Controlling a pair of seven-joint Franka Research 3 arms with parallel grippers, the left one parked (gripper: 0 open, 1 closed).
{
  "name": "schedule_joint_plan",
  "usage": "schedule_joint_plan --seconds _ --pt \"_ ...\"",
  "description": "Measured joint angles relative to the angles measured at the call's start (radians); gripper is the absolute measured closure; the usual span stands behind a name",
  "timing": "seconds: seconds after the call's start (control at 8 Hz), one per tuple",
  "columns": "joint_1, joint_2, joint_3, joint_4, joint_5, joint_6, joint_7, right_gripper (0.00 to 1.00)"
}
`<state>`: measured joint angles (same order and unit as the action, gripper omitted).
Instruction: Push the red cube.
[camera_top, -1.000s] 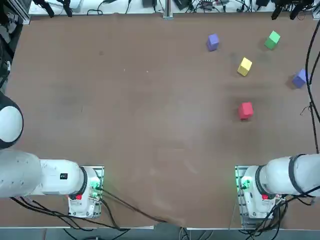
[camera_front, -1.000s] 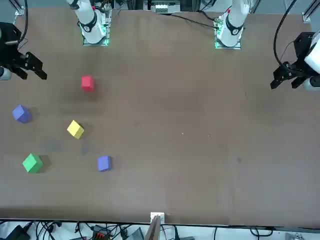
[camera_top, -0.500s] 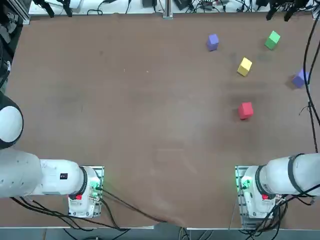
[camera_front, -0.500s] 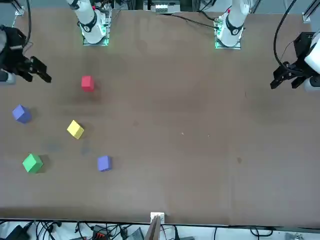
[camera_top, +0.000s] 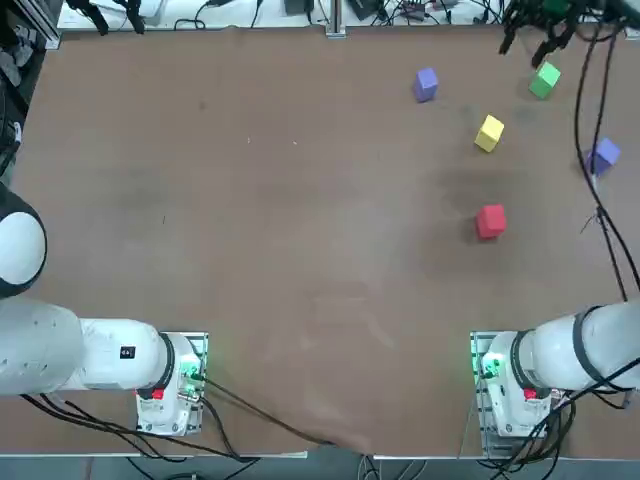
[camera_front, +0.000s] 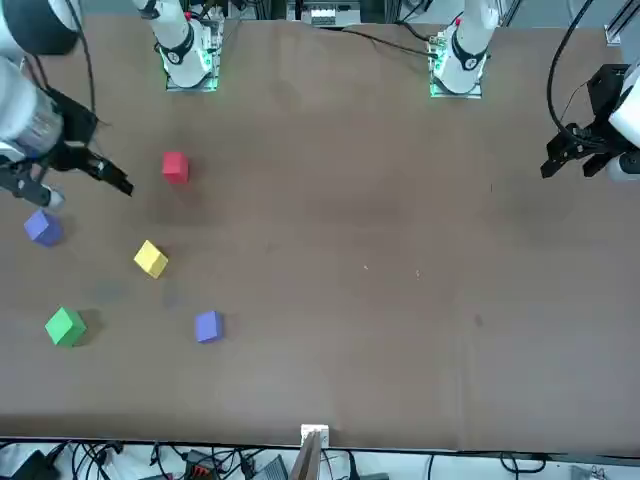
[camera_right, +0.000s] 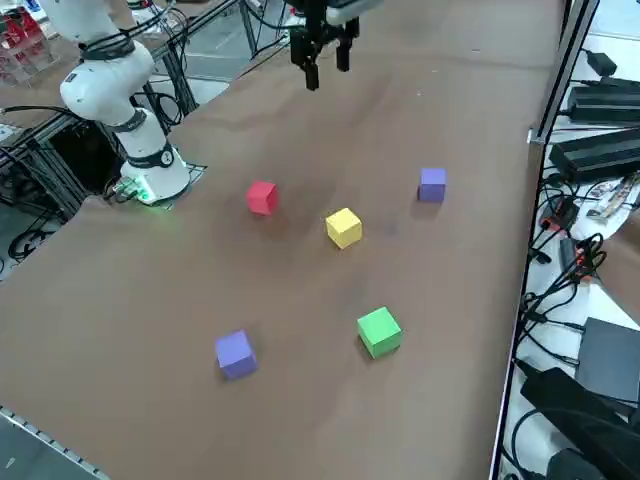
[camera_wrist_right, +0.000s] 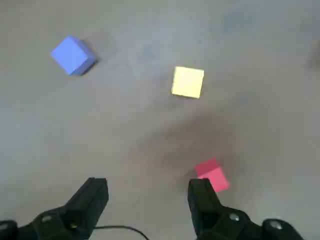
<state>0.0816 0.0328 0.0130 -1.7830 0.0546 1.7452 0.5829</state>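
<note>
The right gripper (camera_front: 108, 178) has swung further in over the tabletop during the last second. In the front view it was just inside the table's side edge a moment ago; now it hangs high above the surface, closer to the red cube (camera_front: 175, 166). The cube itself has not moved: it sits where it was, on the working arm's side of the table, roughly midway between the arm's base and the far edge, with nothing touching it. So the push has not begun. This reads as the approach, and the gripper has yet to come down to cube height and line up behind one face.

The wrist view shows what the others do not: the two fingers (camera_wrist_right: 90, 200) stand spread apart with nothing between them, and the red cube (camera_wrist_right: 212, 175) lies far below, just off one fingertip, with the yellow cube (camera_wrist_right: 188, 82) and one purple cube (camera_wrist_right: 73, 55) beyond it.

The top view catches only the gripper (camera_top: 528, 32) as a dark shape near the far edge, which says little about its height. The right side view makes the height plain: the gripper (camera_right: 326, 58) hangs well above the tabletop, and the red cube (camera_right: 262, 197) has open tabletop on the side towards the arm's base, while the yellow cube (camera_right: 343, 227) sits near on its other side.

The green cube (camera_right: 379, 331) is well apart from it.
</note>
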Motion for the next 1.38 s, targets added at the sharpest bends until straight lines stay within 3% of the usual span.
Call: schedule_joint_plan --seconds 0.5,1.0,1.38 --pt "0.014 -0.031 0.0 -0.254 0.002 0.209 0.399 0.09" --pt "0.036 -0.056 0.0 -0.428 0.004 0.372 0.8 0.13" --pt "0.103 -0.055 0.002 -0.588 0.006 0.538 1.02 0.15"
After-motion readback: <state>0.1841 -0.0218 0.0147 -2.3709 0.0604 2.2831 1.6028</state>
